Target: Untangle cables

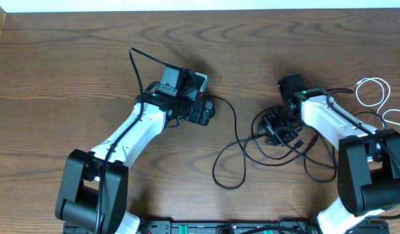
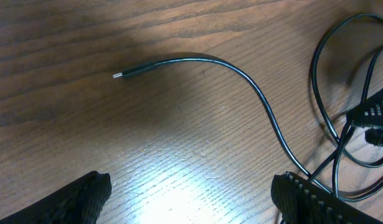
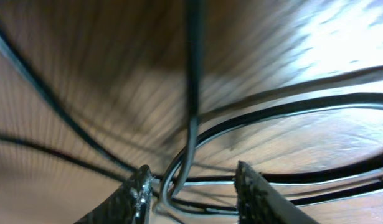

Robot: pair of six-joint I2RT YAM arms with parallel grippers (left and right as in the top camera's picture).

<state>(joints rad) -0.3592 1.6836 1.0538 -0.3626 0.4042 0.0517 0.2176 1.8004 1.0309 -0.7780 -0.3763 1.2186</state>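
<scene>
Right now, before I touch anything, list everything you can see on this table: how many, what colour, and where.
thin black cables: several, exact count lost in the tangle; black; knotted at the table's centre-right, one loose plug end trailing toward the left arm
thin white cable: one; white; looped at the table's far right edge
brown wooden table: one; brown; under everything
left arm: one; white and black; left side, jaws wide open above bare wood near the loose plug end
right arm: one; white and black; right side, jaws apart, lowered astride black strands in the tangle
</scene>
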